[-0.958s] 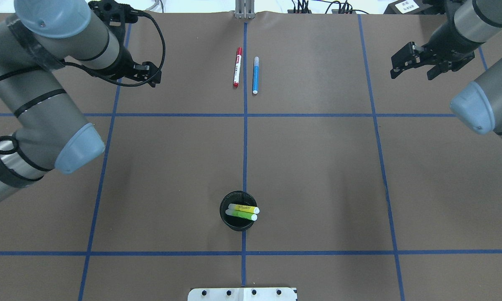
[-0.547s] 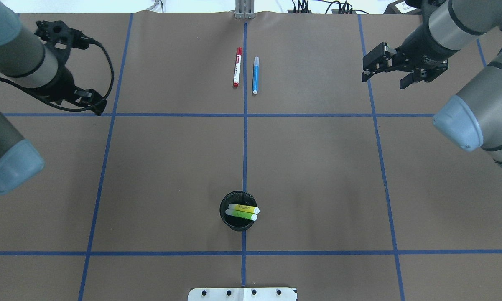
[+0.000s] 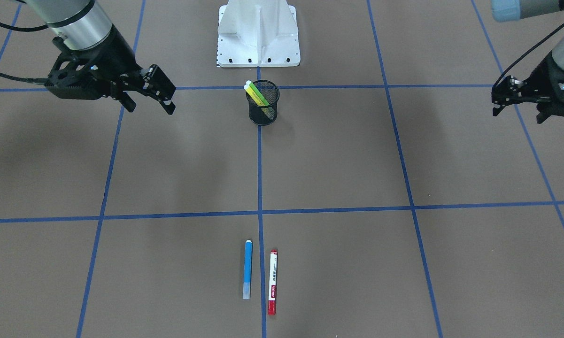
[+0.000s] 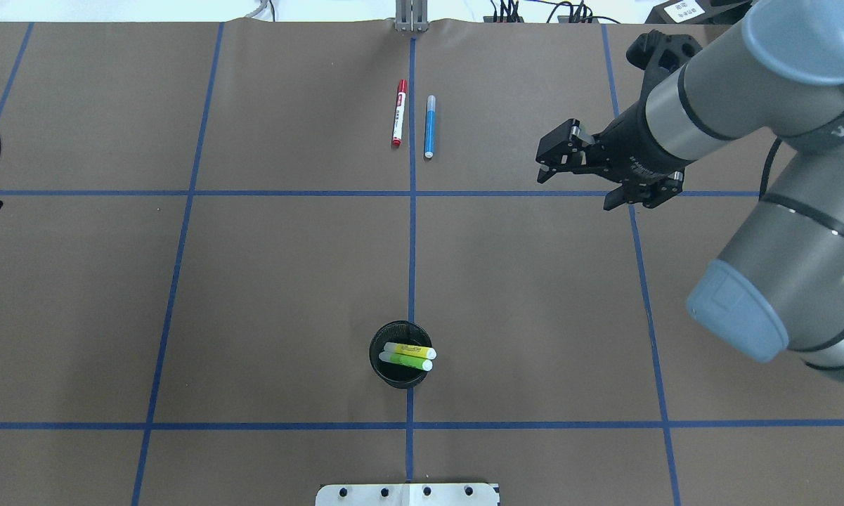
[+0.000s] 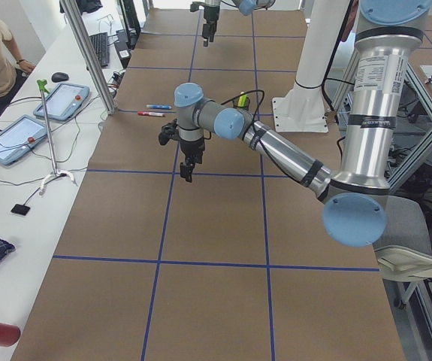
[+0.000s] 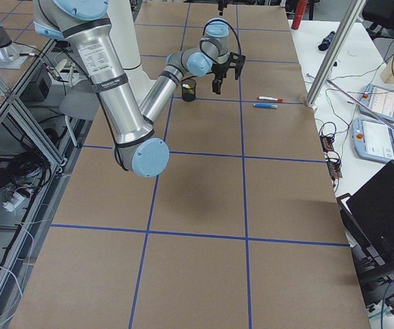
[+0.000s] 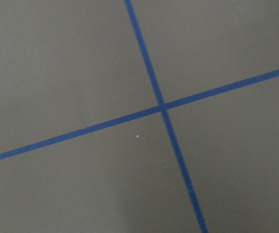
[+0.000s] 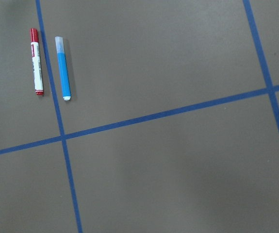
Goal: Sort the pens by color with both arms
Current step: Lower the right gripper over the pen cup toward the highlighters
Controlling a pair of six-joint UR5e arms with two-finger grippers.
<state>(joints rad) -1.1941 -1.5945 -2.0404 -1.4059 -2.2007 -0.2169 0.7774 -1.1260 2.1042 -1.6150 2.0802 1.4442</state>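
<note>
A blue pen (image 4: 429,126) and a white-barrelled pen with red ends (image 4: 398,112) lie side by side at the far middle of the table, one on each side of the centre tape line. Both also show in the right wrist view, the blue pen (image 8: 63,68) and the red pen (image 8: 36,61). A yellow highlighter (image 4: 409,349) and a green highlighter (image 4: 406,361) stand in the black mesh cup (image 4: 399,376). My right gripper (image 4: 559,154) is open and empty, hovering right of the blue pen. My left gripper (image 3: 518,115) is open and empty at the table's left edge.
Blue tape lines (image 4: 411,246) divide the brown table into squares. The white pedestal base (image 3: 258,33) stands behind the cup. The left wrist view holds only a tape crossing (image 7: 162,107). An operator, tablets and cables sit past the far edge in the side views.
My right arm has swung in toward the table's middle, closer to the blue pen. My left arm has drawn back leftward, almost out of the overhead view. The pens have not moved.
</note>
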